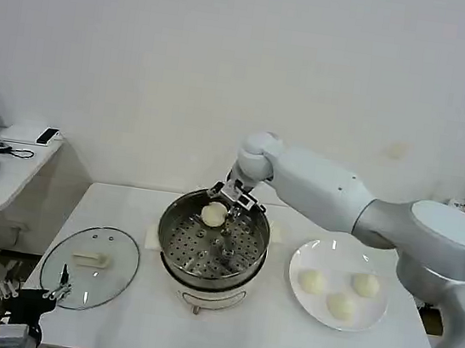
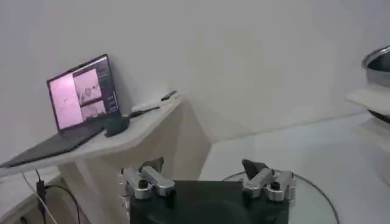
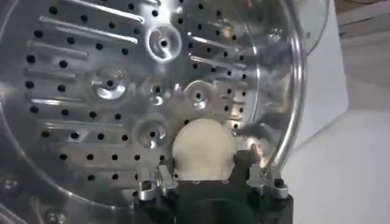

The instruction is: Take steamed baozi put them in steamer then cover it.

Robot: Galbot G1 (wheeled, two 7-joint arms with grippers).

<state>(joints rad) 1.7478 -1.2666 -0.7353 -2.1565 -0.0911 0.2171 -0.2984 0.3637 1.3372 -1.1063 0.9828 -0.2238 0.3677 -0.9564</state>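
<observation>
Right wrist view: right gripper (image 3: pixel 204 179) open around a bun (image 3: pixel 203 150), one finger (image 3: pixel 163 176) on each side of it, bun over the perforated tray (image 3: pixel 91 85) close to the steamer wall (image 3: pixel 291 103). Whether bun touches tray: cannot tell.

Head view: right gripper (image 1: pixel 230 205) over the far rim of the steamer (image 1: pixel 177 218), same bun (image 1: pixel 213 214) between its fingers, inside the pot's far half. Right arm (image 1: pixel 341 193) reaching in from the right, across and above the table. Steamer at table centre, uncovered, on a white base (image 1: pixel 208 295) with short feet. Tray otherwise bare of buns.

Plate (image 1: pixel 299 286) just right of the steamer, flat, white, carrying three buns: one at its left (image 1: pixel 312 281), one at its right (image 1: pixel 365 284), one nearer the front edge (image 1: pixel 340 305). Buns apart from each other.

Glass lid (image 1: pixel 123 258) flat on the table (image 1: pixel 237 338) left of the steamer, handle (image 1: pixel 90 259) up, apart from the pot.

Left gripper (image 1: pixel 57 288) well above the table's front left corner, by the lid's near edge. Left wrist view: left gripper (image 2: pixel 207 185) with fingers spread wide, holding nothing, lid rim (image 2: pixel 317 192) beneath and beyond it. Side desk (image 2: pixel 122 137) beyond, bearing an open laptop (image 2: pixel 79 97) and a mouse (image 2: pixel 116 125).
</observation>
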